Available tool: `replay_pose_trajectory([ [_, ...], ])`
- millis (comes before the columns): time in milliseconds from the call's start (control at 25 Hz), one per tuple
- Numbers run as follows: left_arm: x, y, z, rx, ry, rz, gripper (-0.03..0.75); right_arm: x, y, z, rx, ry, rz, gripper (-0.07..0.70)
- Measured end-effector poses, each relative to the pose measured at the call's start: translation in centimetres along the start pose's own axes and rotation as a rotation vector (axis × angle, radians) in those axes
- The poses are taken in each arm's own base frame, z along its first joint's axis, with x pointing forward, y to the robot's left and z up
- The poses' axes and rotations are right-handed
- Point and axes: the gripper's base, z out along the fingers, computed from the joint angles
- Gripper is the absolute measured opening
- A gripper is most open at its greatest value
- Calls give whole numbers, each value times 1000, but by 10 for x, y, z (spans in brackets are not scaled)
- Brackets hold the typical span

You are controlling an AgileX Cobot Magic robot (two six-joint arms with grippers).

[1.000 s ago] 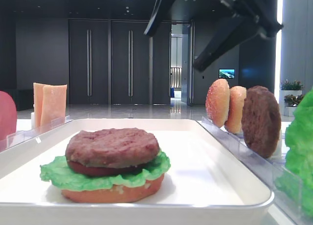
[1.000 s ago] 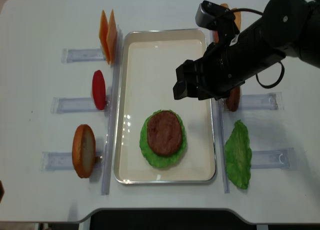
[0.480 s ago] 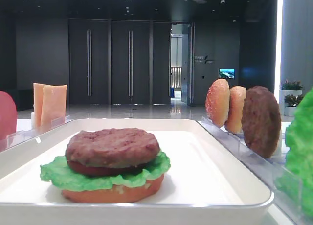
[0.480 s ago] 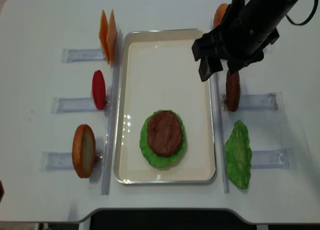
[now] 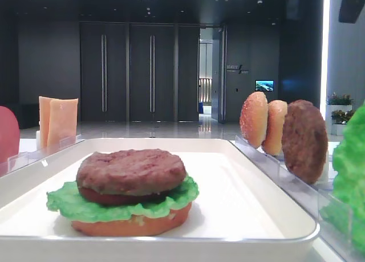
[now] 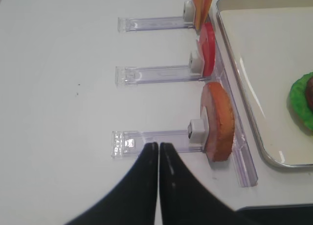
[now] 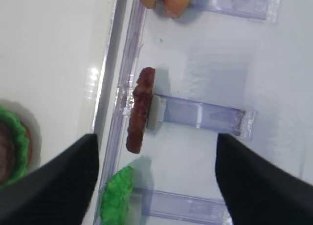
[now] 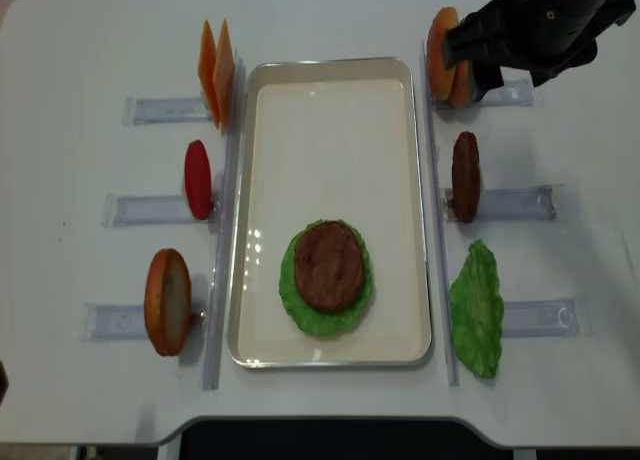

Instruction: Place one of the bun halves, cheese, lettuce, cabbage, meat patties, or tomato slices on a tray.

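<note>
On the white tray (image 8: 330,90) sits a stack: a bun half, lettuce, a tomato slice, and a meat patty (image 8: 327,266) on top. A second meat patty (image 8: 465,176) stands upright in a holder right of the tray. Two bun halves (image 8: 447,56) stand at the back right, and another bun half (image 6: 217,120) stands at the left front. My right gripper (image 7: 156,144) is open and empty, high above the upright patty (image 7: 139,117). My left gripper (image 6: 158,146) is shut and empty beside the left bun's holder.
Cheese slices (image 8: 216,58) and a tomato slice (image 8: 198,179) stand in clear holders left of the tray. A lettuce leaf (image 8: 477,308) stands at the right front. Clear plastic holder strips (image 8: 520,202) run along both sides of the tray. The right arm (image 8: 540,25) hangs over the back right corner.
My right arm has moved from above the tray's middle to the back right, over the bun halves, its jaws still open. The left gripper has not moved.
</note>
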Motion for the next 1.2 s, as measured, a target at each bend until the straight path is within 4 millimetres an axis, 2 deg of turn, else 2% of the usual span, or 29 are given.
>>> replay_pose_trajectory([
  [200, 0, 0, 0, 0, 0, 0, -1, -6, -38, 0, -7, 3, 67, 479],
  [360, 0, 0, 0, 0, 0, 0, -1, -7, -80, 0, 29, 0, 111, 479],
  [560, 0, 0, 0, 0, 0, 0, -1, 4, -130, 6, 71, 35, 203, 478],
  [720, 0, 0, 0, 0, 0, 0, -1, 16, -157, 9, 92, 63, 282, 478],
  [840, 0, 0, 0, 0, 0, 0, -1, 27, -164, 15, 96, 95, 310, 478],
  [1000, 0, 0, 0, 0, 0, 0, -1, 44, -160, 16, 92, 123, 315, 478],
  [1200, 0, 0, 0, 0, 0, 0, -1, 74, -147, -8, 100, 72, 312, 478],
])
